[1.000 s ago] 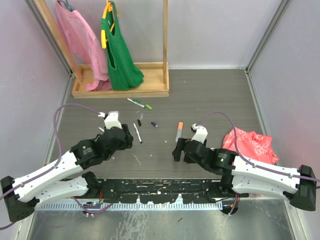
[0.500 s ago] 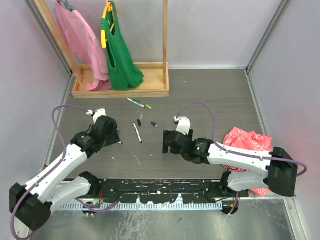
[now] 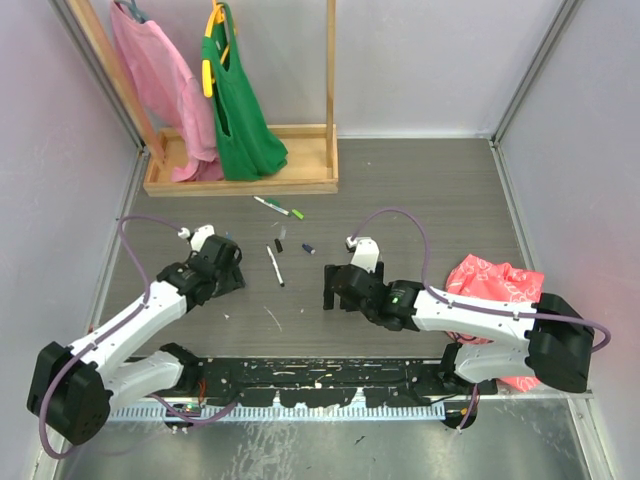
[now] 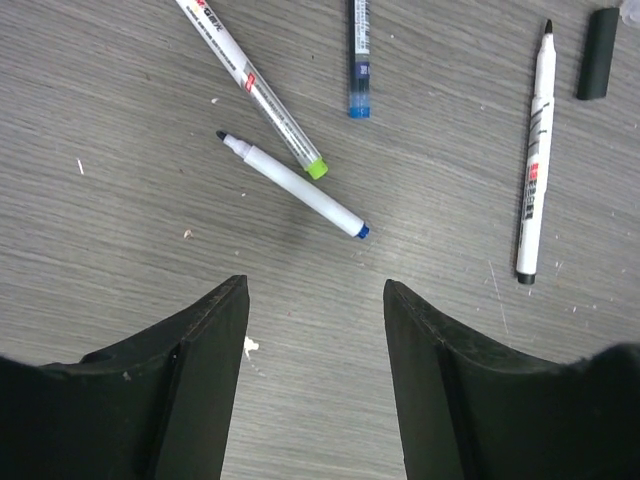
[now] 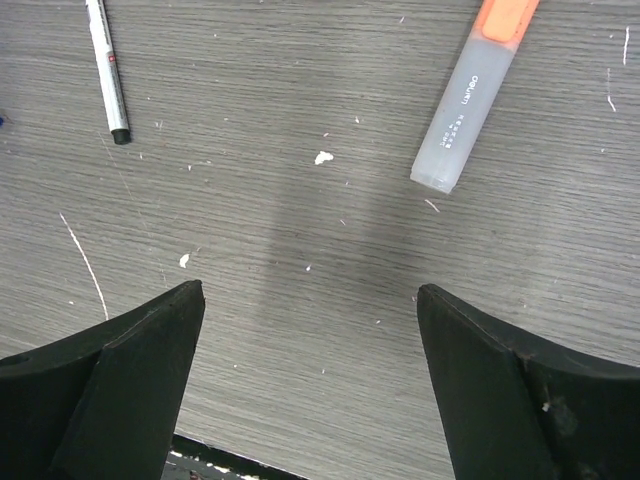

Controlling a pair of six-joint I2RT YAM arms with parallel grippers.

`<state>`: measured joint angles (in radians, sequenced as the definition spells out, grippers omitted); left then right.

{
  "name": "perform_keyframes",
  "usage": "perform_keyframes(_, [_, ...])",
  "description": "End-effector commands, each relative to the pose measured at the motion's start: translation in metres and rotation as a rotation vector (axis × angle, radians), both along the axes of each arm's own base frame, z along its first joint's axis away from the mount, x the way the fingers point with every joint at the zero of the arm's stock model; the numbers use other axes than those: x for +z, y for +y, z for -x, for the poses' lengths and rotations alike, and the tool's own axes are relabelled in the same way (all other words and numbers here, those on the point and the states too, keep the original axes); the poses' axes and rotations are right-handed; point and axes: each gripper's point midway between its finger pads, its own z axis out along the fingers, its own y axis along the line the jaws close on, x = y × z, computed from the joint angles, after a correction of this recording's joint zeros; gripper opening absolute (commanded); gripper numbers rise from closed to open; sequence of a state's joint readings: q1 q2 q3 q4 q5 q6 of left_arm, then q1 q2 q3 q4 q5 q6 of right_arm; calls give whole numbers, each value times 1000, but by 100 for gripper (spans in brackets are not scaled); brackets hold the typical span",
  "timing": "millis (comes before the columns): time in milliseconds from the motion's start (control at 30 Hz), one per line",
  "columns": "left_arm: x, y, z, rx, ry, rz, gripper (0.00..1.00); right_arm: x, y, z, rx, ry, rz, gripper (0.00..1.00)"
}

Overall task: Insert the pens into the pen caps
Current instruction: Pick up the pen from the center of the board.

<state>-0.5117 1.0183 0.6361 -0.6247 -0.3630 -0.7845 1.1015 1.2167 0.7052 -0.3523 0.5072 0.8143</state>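
My left claw (image 4: 315, 290) hung released over the grey wood-grain tabletop (image 4: 110, 220), its black fingers (image 4: 195, 370) spread with nothing between them. Just ahead of the fingertips lay a thin white pen with a dark tip and a blue end (image 4: 293, 187), slanted across the gap. Just beyond it sat a clear-barrelled pen with a light green end (image 4: 250, 85), and farther ahead a pen with a blue end (image 4: 360, 55). Off to the right of the claw in the wrist view lay a white pen with a black tip (image 4: 535, 150), and past it, apart, a short black plastic cap (image 4: 598, 68).

My right claw (image 5: 312, 292) was released too, its jaws wide over bare table. Ahead on the right lay a grey-barrelled marker with an orange end (image 5: 470, 95). Ahead on the left was a thin white pen with a black end (image 5: 107, 70). Neither claw touched any pen.
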Motion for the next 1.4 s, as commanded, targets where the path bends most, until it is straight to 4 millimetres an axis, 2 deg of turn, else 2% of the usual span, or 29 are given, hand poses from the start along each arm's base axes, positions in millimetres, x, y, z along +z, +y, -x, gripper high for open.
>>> perform_keyframes(0, [5, -1, -21, 76, -69, 17, 58, 17, 2, -5, -8, -42, -43, 93])
perform_keyframes(300, [-9, 6, -28, 173, -44, -13, 56, 25, -6, -7, -23, -79, -47, 94])
perform_keyframes(700, [-36, -3, -41, 219, -3, 6, 51, 25, -23, -1, -36, -93, -72, 94])
perform_keyframes(933, [-50, -5, -42, 236, 36, -7, 48, 22, -27, 2, -37, -86, -63, 94])
perform_keyframes(1033, [-54, -4, -39, 243, 48, -10, 43, 21, -28, 2, -39, -87, -61, 94])
perform_keyframes(1167, [-55, -1, -33, 255, 53, -9, 30, 22, -28, 1, -41, -90, -57, 94])
perform_keyframes(1367, [-53, 8, -18, 278, 52, -3, 22, 21, -26, 0, -39, -86, -54, 94])
